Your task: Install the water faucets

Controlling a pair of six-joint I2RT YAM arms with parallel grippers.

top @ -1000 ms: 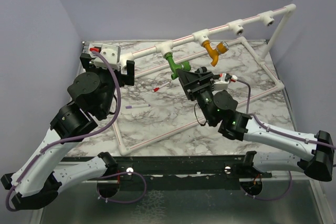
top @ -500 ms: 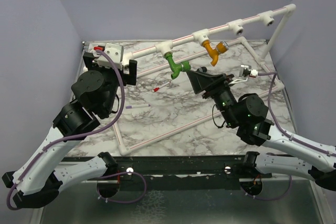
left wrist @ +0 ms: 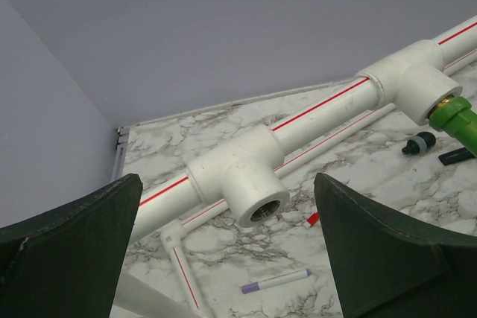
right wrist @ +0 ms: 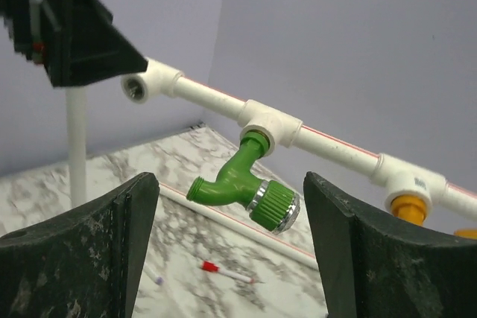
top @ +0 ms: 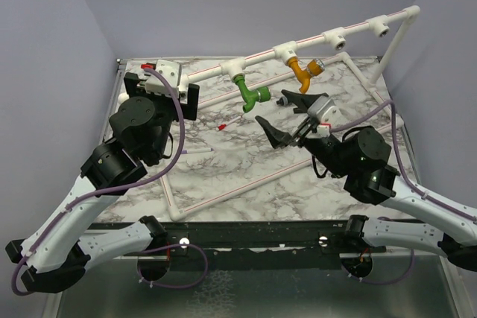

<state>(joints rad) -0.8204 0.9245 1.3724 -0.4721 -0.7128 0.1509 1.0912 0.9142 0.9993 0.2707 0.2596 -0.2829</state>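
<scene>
A glossy green faucet (right wrist: 238,184), curved, with a ribbed cap and a chrome ring, hangs screwed into a tee of the white, red-striped pipe frame (top: 209,74) above a marble-patterned table (top: 246,165). A mustard-orange faucet (top: 304,71) sits in the next tee to the right. The right claw (top: 271,108), its matte black fingers spread wide and holding nothing, hovers just beside the green faucet without touching it; in the wrist view the tap appears framed between the two fingers. The left claw (left wrist: 227,184), equally wide and empty, straddles an open threaded T-socket (left wrist: 250,199) further left on the same pipe, well apart from both faucets. A purple-capped pen (left wrist: 276,281) and a red-capped pen (right wrist: 223,271) lie on the table beneath.
</scene>
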